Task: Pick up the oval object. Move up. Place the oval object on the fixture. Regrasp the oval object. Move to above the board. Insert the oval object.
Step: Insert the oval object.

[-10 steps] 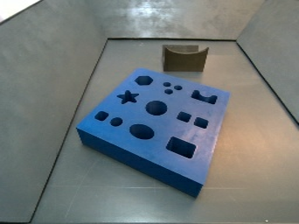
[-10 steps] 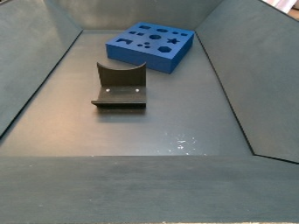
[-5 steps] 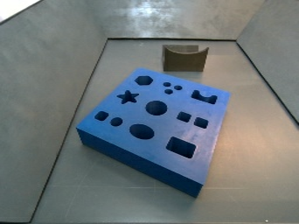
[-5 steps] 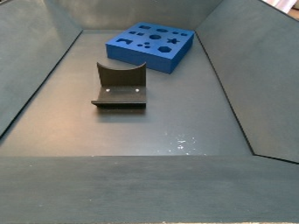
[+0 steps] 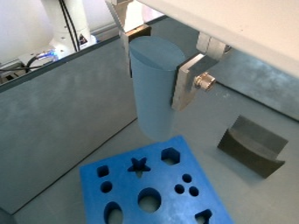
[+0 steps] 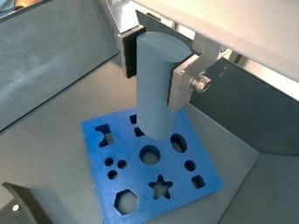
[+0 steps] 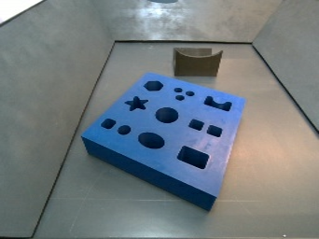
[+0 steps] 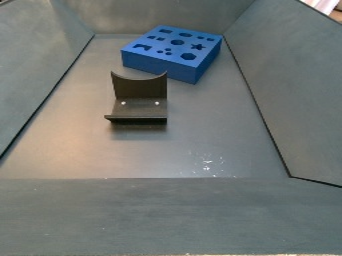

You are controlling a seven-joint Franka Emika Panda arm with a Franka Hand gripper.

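Both wrist views show what the side views lack: the gripper (image 5: 158, 66) holding the oval object (image 5: 155, 83), a smooth grey-blue peg hanging upright between the silver finger plates, high above the board (image 5: 146, 184). In a wrist view the peg (image 6: 160, 83) hangs over the board (image 6: 146, 162) so that its lower end hides part of the blue top near the large oval hole. The gripper (image 6: 163, 61) is closed on the peg, with 2 fingers (image 6: 187, 74) pressed against its opposite sides.

Neither side view shows the gripper; one shows just the peg's lower tip at its top edge. Otherwise they show only the board (image 7: 162, 140) lying on the grey floor (image 7: 75, 140) of the walled bin, and the fixture (image 7: 197, 61) standing well apart from it. In a side view the fixture (image 8: 138, 97) is nearer the camera, its curved notch and base plate visible, with the board (image 8: 174, 52) behind it.

In a wrist view the fixture (image 5: 254, 144) stands beside the board; in another only a dark corner of it (image 6: 17, 206) shows, cut off by the frame edge.
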